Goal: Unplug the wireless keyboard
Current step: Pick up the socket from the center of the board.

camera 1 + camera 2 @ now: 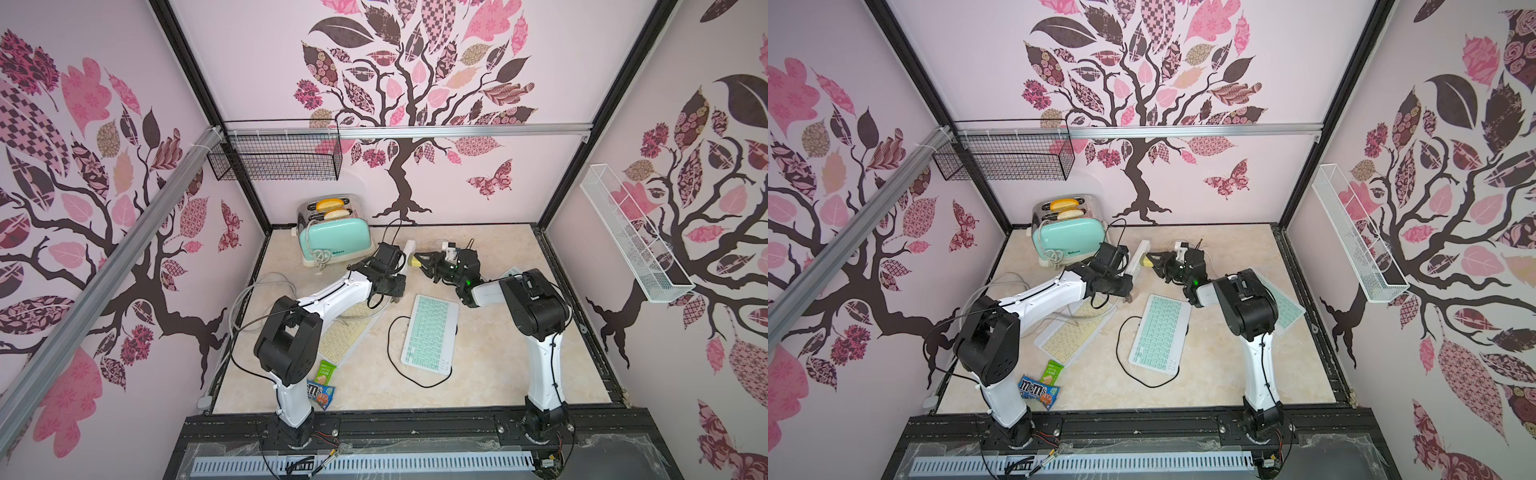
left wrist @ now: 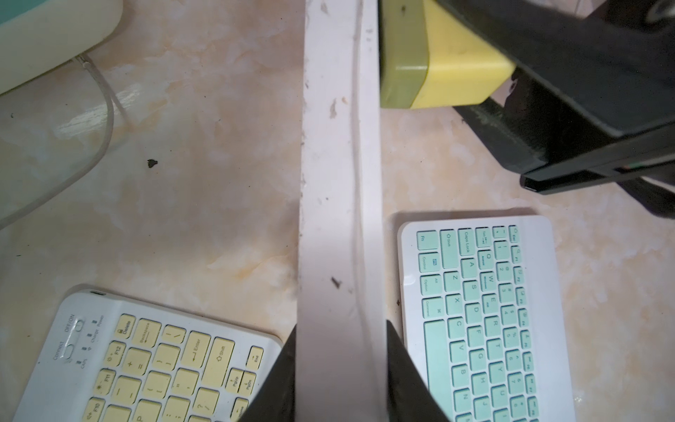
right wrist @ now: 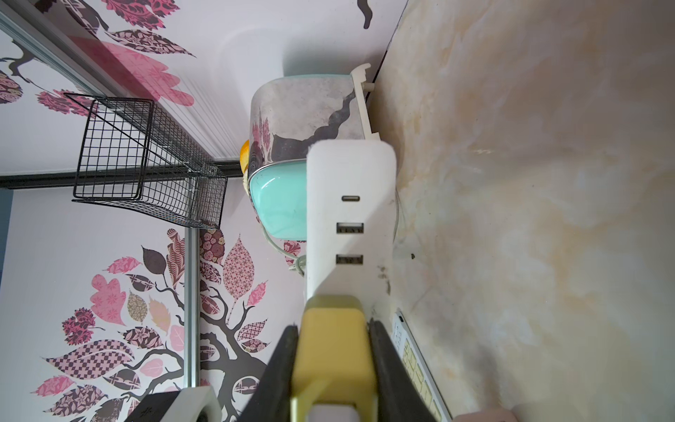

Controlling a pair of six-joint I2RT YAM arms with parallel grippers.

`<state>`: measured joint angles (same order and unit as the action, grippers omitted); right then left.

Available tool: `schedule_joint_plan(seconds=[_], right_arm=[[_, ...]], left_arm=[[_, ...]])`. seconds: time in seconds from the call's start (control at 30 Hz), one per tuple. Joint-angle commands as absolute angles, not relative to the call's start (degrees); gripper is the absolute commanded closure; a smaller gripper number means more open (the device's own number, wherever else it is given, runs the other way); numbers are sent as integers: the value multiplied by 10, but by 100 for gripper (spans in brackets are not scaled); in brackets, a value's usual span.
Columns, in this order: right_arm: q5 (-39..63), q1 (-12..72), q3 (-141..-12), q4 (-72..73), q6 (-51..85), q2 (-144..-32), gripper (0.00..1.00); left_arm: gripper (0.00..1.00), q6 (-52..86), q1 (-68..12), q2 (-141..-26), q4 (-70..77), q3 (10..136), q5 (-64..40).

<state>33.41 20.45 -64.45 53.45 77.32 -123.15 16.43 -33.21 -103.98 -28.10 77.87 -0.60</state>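
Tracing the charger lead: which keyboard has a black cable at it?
The middle mint-keyed keyboard: a black cable loops along it. The yellow-keyed keyboard and other mint keyboard show none.

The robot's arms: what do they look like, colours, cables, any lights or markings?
Both arms match: the left arm and right arm have glossy white links between bulky black joint housings, with thin black cables running alongside. The left gripper and right gripper have plain black tapered fingers. A small green light glows near the right wrist. No lettering is legible.

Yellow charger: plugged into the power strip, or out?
Plugged in, it seems: the yellow charger sits flush against the power strip, no prongs showing, right end effector clamped on it.
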Motion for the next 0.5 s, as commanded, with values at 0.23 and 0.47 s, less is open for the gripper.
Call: schedule_joint_plan(seconds=[0.23, 0.47], right_arm=[[376, 211, -645, 587, 795, -1202, 100], [430, 210, -632, 639, 800, -1182, 100]], left_arm=[[24, 186, -274, -971, -238, 775, -201], [11, 201, -199, -956, -239, 792, -364]])
